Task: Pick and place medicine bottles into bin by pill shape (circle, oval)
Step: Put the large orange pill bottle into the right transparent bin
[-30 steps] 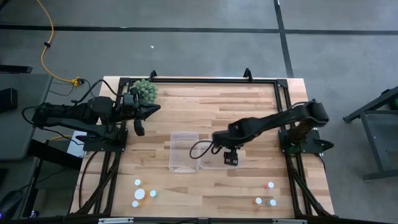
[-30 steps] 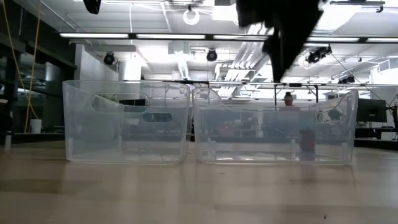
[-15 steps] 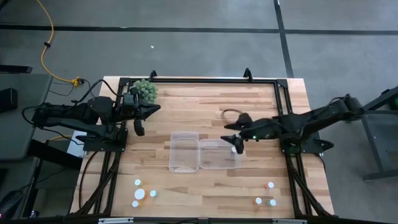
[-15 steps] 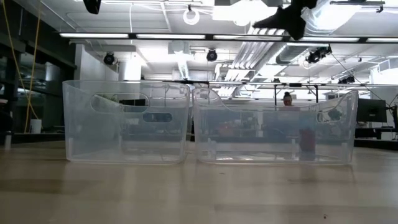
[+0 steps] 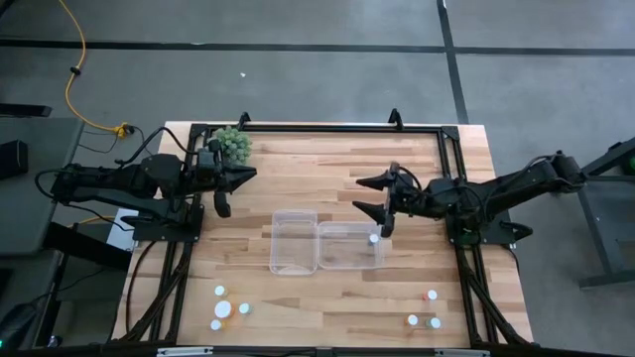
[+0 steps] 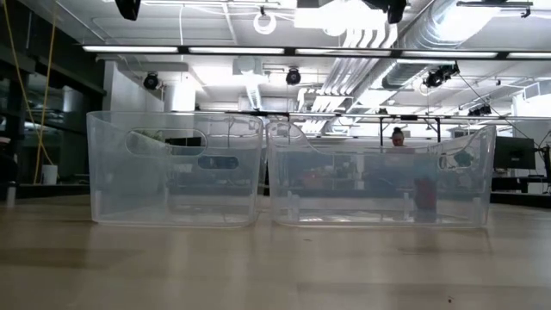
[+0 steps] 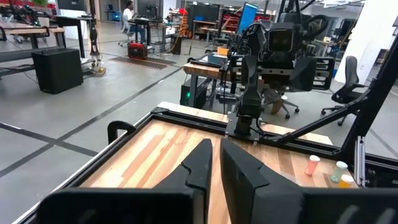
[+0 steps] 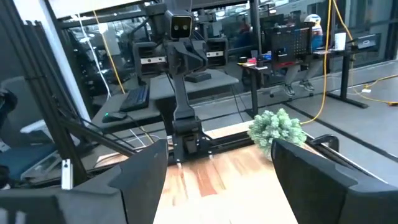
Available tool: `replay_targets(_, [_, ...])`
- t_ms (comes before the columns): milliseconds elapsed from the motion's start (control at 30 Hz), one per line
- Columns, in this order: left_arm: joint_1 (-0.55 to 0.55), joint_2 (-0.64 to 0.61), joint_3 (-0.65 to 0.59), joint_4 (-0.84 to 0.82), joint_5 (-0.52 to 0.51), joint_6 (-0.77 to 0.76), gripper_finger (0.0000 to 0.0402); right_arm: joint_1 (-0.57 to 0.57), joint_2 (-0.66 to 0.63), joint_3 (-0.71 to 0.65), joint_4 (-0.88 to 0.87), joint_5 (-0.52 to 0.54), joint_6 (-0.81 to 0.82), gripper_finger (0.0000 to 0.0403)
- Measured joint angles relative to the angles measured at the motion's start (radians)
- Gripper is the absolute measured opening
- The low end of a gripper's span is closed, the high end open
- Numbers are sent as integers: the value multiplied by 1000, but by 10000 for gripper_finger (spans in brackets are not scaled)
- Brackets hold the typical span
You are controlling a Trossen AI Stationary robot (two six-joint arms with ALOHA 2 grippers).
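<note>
One medicine bottle with a white cap [image 5: 374, 237] stands on the floor of the right clear bin [image 5: 342, 260]; the low view shows it through the bin wall [image 6: 424, 196]. Several bottles stand near the table's near edge, one group at the left [image 5: 222, 308] and one at the right [image 5: 431, 295]. My right gripper [image 5: 369, 196] is open and empty, raised beyond the right bin's far right corner; its fingers stand wide apart in its wrist view [image 8: 214, 180]. My left gripper [image 5: 246, 174] is shut and empty at the far left, beside the plant ball [image 5: 234, 145].
The left clear bin [image 5: 280, 243] stands against the right one at the table's middle. A black frame [image 5: 317, 127] runs along the far edge and both sides. Bare wood lies between the bins and the bottle groups.
My right gripper has risen from over the right bin and drawn back toward the table's far right, tipping from pointing down to roughly level. The bottle in the right bin has stayed where it was.
</note>
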Motion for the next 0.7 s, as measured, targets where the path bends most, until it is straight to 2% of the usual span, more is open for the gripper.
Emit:
replay_targets(233, [0,2,0,0,0,0,54,0,0,0,-10,20,28,274])
replay_targets(333, [0,2,0,0,0,0,59,-4,-6,0,-37,-27,78,248])
replay_targets(433, [0,2,0,0,0,0,60,-28,-47,0,-141,-131,128,186])
replay_targets(600, [0,2,0,0,0,0,60,-102,-167,0,-311,-327,151,28])
replay_targets(633, [0,2,0,0,0,0,60,-121,-197,0,-336,-366,148,16])
replay_targets(700, [0,2,0,0,0,0,60,-165,-258,0,-389,-412,147,22])
